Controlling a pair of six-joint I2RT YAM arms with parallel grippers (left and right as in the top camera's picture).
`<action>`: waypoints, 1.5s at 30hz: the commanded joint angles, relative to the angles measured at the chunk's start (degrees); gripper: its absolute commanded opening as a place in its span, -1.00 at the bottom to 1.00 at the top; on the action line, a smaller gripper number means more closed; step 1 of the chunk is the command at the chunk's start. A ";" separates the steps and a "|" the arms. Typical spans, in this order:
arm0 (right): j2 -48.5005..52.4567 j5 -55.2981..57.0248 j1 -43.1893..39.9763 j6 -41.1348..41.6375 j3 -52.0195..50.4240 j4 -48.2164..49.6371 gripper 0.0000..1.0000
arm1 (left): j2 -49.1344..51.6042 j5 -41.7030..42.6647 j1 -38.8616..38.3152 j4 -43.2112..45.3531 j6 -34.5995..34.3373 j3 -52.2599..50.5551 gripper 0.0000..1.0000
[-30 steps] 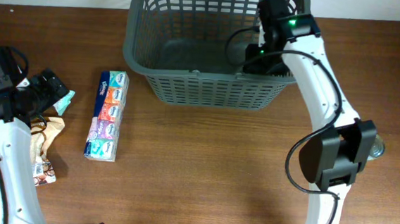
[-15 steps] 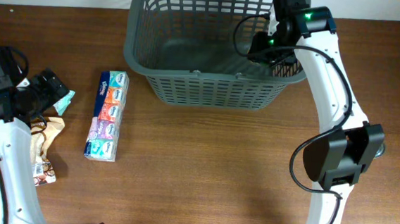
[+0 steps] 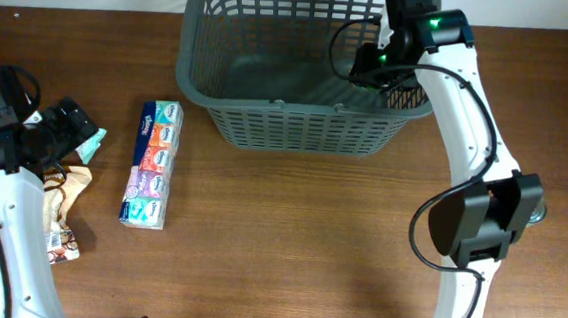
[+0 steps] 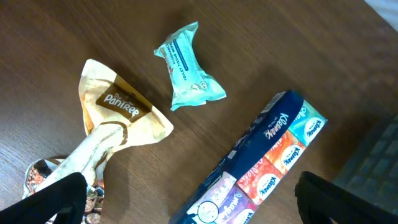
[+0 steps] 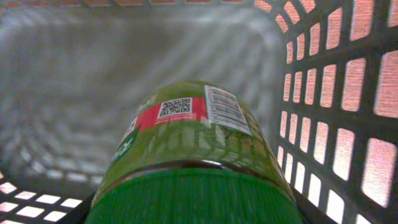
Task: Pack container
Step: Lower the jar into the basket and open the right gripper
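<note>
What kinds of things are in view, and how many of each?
Grey basket: 1
Tissue multipack: 1
Teal wrapped packet: 1
Beige snack bag: 1
Green-lidded jar: 1
Can: 1
Total: 6

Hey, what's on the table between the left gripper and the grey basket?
The overhead view shows a strip of tissue packs between the left gripper and the container, plus a small teal packet beside the gripper.

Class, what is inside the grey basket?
A green bottle, held by the right claw, beside the basket's slotted wall. The floor under it is covered; overhead, the arm hides it.
</note>
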 commanded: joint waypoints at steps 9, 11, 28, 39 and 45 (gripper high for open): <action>1.79 -0.09 0.33 0.48 1.53 1.29 -0.92 | 0.02 -0.42 0.28 -0.04 0.48 0.79 0.99; 2.54 -0.11 0.33 0.48 1.49 0.98 -0.92 | 0.02 -0.44 0.28 -0.04 0.48 0.79 0.99; 4.44 -0.33 0.31 0.48 1.33 -0.13 -0.43 | 0.02 -0.44 0.28 -0.04 0.48 0.79 0.99; 4.44 -0.59 0.33 0.46 1.33 -0.09 0.27 | 0.02 -0.44 0.28 -0.04 0.48 0.79 0.99; 4.44 -0.59 0.33 0.46 1.33 -0.02 0.61 | 0.02 -0.42 0.28 -0.04 0.48 0.79 0.99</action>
